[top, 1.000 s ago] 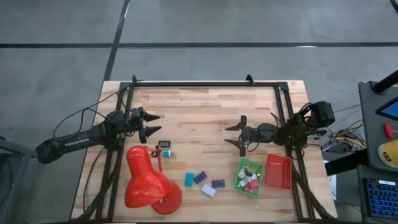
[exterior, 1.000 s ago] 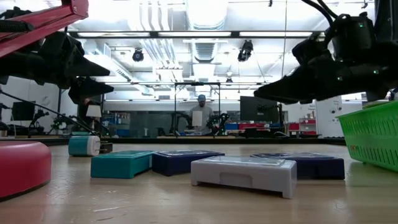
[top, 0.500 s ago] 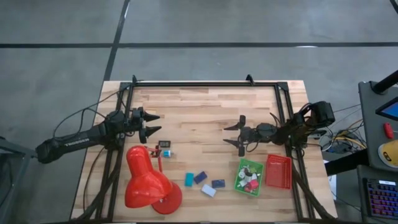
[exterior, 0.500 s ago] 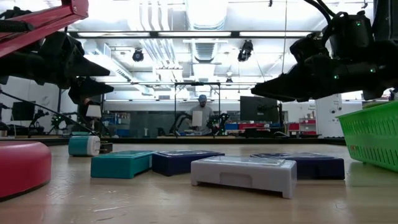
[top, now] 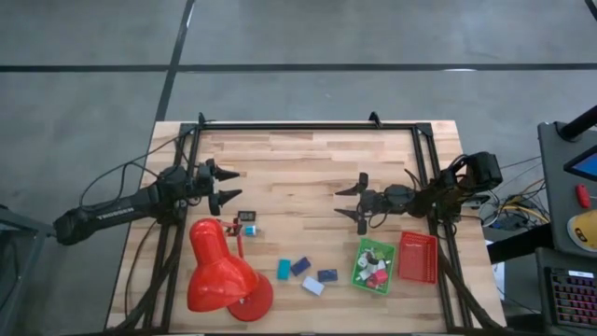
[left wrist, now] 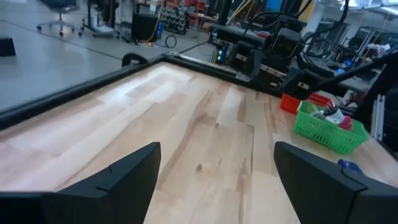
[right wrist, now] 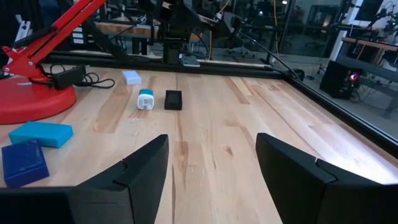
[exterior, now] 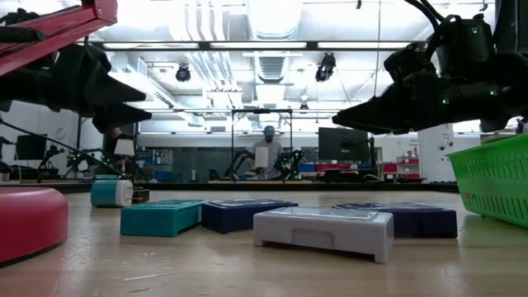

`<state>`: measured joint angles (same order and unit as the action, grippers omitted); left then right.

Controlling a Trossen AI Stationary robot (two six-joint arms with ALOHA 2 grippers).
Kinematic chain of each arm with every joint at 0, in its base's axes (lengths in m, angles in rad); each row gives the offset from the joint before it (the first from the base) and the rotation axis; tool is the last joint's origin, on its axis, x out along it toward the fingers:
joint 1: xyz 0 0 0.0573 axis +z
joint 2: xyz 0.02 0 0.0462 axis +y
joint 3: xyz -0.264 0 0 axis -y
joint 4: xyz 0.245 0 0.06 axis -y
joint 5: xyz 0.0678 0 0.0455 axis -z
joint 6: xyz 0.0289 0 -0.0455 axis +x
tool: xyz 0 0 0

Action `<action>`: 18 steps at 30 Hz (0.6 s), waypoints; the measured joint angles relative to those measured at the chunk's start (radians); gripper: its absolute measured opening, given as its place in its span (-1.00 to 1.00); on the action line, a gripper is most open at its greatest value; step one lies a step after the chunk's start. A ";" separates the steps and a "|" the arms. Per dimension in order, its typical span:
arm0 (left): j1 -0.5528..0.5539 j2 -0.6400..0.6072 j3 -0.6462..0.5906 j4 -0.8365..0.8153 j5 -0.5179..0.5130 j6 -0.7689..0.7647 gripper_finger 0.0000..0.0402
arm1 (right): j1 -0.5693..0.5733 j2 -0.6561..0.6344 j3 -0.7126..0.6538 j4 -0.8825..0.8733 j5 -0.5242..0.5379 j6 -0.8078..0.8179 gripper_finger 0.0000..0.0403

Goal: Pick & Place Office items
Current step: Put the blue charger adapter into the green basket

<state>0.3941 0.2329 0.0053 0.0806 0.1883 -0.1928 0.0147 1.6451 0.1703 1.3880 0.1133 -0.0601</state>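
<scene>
my right gripper [top: 361, 199] hangs empty with jaws apart, right of centre in the high view; my left gripper [top: 227, 186] waits wide at left. between picks: blocks [top: 300, 270] lie low centre, near the green tray [top: 358, 268]; next my left arm starts to move slightly.

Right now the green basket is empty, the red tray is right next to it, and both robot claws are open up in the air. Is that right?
Not quite: the green basket isn't empty. The high view shows several small pieces in it, white, red and dark ones. The rest holds: the red tray sits right beside it, and the left gripper and right gripper both hang open above the table.
</scene>
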 joint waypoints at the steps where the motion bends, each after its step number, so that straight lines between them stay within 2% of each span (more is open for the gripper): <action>1: 0.000 0.000 0.000 0.011 0.004 0.027 0.59 | 0.000 0.000 0.000 0.000 0.000 0.000 0.19; 7: 0.000 0.012 0.043 0.019 0.206 0.106 0.59 | 0.000 0.000 0.000 0.000 0.000 0.000 0.23; 9: 0.000 0.031 0.060 -0.020 0.198 0.108 0.59 | 0.000 0.000 0.000 0.000 0.000 0.000 0.24; 12: 0.000 0.079 0.082 -0.077 0.132 0.116 0.59 | 0.000 0.000 0.000 0.000 0.000 0.000 0.23; 18: 0.000 0.191 0.090 -0.082 0.084 0.115 0.59 | 0.000 0.000 0.000 0.000 0.000 0.000 0.20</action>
<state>0.3940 0.4240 0.0954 -0.0017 0.2718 -0.0779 0.0147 1.6451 0.1703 1.3880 0.1135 -0.0604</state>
